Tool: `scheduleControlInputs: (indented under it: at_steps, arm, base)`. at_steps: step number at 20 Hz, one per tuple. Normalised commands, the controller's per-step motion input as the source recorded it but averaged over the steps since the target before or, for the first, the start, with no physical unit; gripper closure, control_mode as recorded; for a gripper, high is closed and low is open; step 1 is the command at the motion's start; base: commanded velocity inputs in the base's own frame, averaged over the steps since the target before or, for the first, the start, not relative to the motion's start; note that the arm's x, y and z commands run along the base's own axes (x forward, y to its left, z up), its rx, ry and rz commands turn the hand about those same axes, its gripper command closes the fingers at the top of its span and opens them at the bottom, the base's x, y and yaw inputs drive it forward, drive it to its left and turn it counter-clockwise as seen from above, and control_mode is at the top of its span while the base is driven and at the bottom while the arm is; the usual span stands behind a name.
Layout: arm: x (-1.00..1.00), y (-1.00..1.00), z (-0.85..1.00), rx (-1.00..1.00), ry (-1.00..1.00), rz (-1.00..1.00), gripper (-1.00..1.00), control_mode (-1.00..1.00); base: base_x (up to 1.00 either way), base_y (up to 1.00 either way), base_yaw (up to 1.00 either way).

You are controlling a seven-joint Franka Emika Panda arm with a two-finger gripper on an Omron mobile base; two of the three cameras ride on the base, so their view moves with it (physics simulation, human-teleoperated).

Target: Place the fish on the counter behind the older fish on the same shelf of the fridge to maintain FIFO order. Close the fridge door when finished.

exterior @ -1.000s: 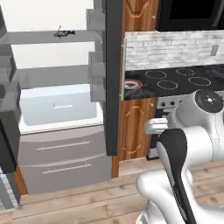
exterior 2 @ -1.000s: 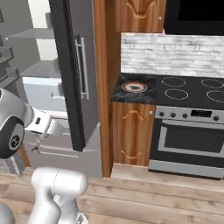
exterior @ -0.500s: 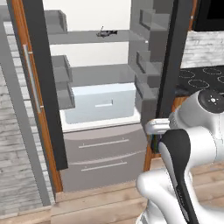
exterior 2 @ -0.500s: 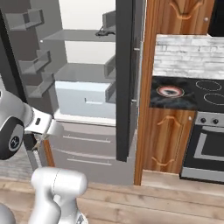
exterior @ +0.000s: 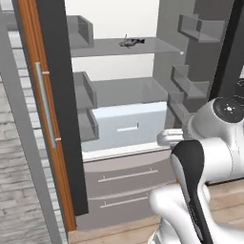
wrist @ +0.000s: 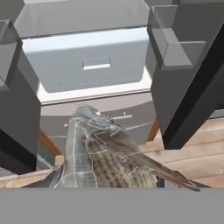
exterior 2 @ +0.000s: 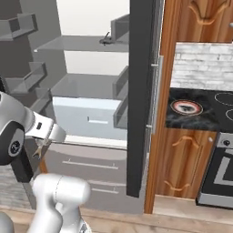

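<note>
Fridge (exterior: 119,143) standing wide open across the middle of both base views, white inside, grey drawer fronts at the bottom, door bins lining left and right edges. Left door (exterior: 52,119) reaching forward along the left of the left base view, bar handle on its outer face; right door (exterior 2: 142,95) edge-on as a dark vertical slab in the centre of the right base view, wooden cabinet just beyond it. Broad open gap between the two doors, free in front of the interior. Surface (exterior 2: 195,109) at the right edge of the right base view, black marble with a round plate on it, stovetop rings further right. Shelf (exterior: 124,46) near the top of the left base view, a flat grey pane with bare room on either side of and behind the older fish (exterior: 131,42); same fish seen in the upper middle of the right base view (exterior 2: 108,40), long axis running roughly left to right along the shelf, thin fin raised. Claw (exterior 2: 40,148) low at the left of the right base view, clenched on the fish (wrist: 103,155), which sits in the lower centre of the hand view, long axis running away from the camera, one end aimed at the drawers, a thin pointed tip trailing to the lower right.
</note>
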Motion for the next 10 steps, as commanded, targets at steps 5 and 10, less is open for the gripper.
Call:
scheduleControlInputs:
  at_steps: [5,10]
  arm:
    - [0.0,0.0,0.0,0.0,0.0,0.0,1.0,1.0]
    - [0.0,0.0,0.0,0.0,0.0,0.0,1.0,1.0]
  base:
    - [0.77,0.16,0.0]
    - [0.64,0.09,0.0]
